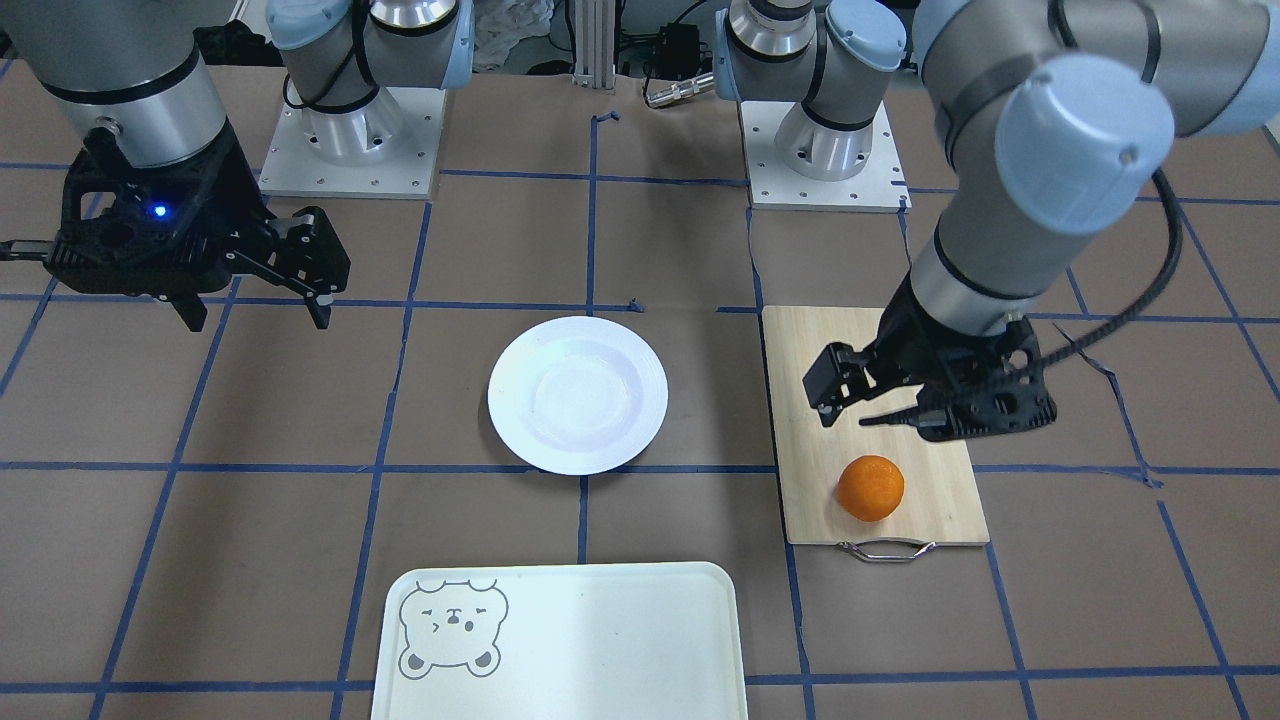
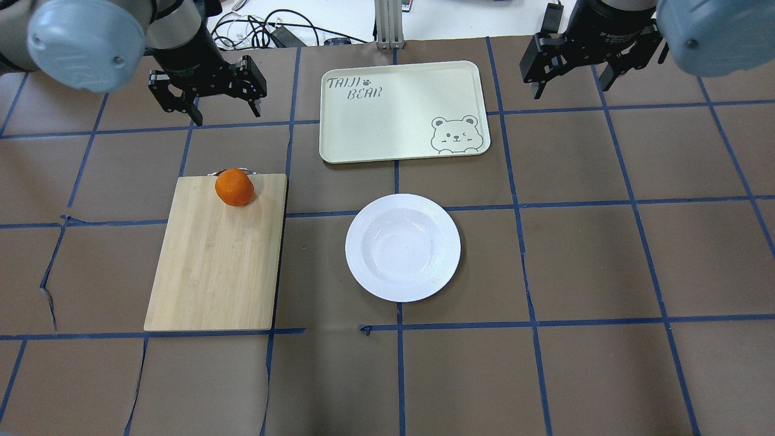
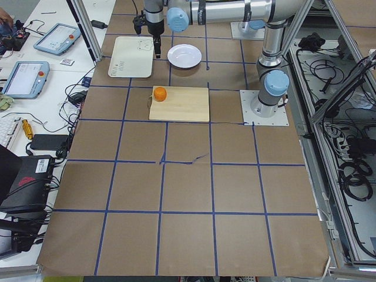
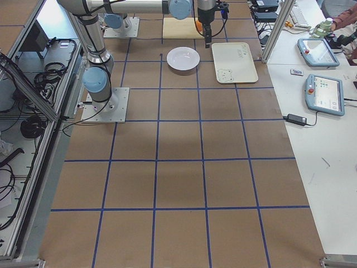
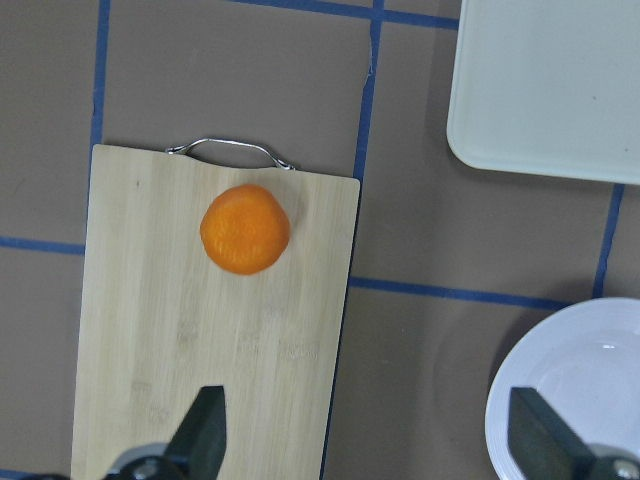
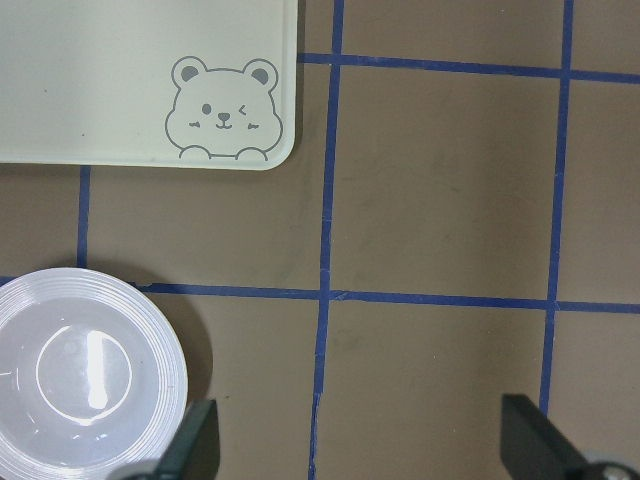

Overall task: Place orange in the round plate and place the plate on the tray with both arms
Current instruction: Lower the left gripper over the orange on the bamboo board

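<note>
The orange point(image 1: 871, 488) point(image 2: 234, 187) point(image 5: 245, 228) lies on a bamboo cutting board near its metal handle. My left gripper point(image 1: 858, 415) point(image 5: 365, 440) hangs open above the board, on the robot's side of the orange and not touching it. The round plate point(image 1: 578, 395) point(image 2: 402, 247) point(image 6: 85, 370) sits bare in the middle of the table. The tray point(image 1: 560, 640) point(image 2: 402, 112) lies beyond the plate with a bear face in one corner. My right gripper point(image 1: 258, 318) point(image 6: 360, 440) is open and held high over bare table, off to the plate's side.
The cutting board point(image 1: 940, 500) point(image 2: 215, 260) lies lengthwise beside the plate, its metal handle point(image 1: 888, 549) pointing away from the robot. Both arm bases point(image 1: 352, 150) stand at the table's near edge. Tablets and cables lie on side benches, with a person's hand point(image 4: 340, 25) there.
</note>
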Motion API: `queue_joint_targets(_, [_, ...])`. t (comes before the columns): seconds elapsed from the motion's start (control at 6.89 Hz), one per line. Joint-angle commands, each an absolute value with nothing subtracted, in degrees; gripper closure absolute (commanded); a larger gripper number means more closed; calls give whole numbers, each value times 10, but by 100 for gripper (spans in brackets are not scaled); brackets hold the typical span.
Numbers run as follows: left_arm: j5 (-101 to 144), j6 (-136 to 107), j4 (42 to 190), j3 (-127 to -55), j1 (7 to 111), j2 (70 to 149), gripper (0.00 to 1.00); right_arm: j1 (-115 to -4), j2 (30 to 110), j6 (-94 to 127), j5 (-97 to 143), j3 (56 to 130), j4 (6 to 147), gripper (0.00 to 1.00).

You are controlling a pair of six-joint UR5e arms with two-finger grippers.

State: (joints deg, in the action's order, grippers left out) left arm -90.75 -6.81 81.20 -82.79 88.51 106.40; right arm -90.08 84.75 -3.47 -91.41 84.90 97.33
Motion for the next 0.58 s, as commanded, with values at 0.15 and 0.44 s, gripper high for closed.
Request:
queue_joint_targets(0.15, [-908, -36, 759, -838, 846, 1172, 0, -900, 847, -34, -914, 849, 973, 0])
queue_joint_targets(0.44, [-925, -26, 788, -839, 840, 1201, 0, -900, 847, -34, -914, 849, 973, 0])
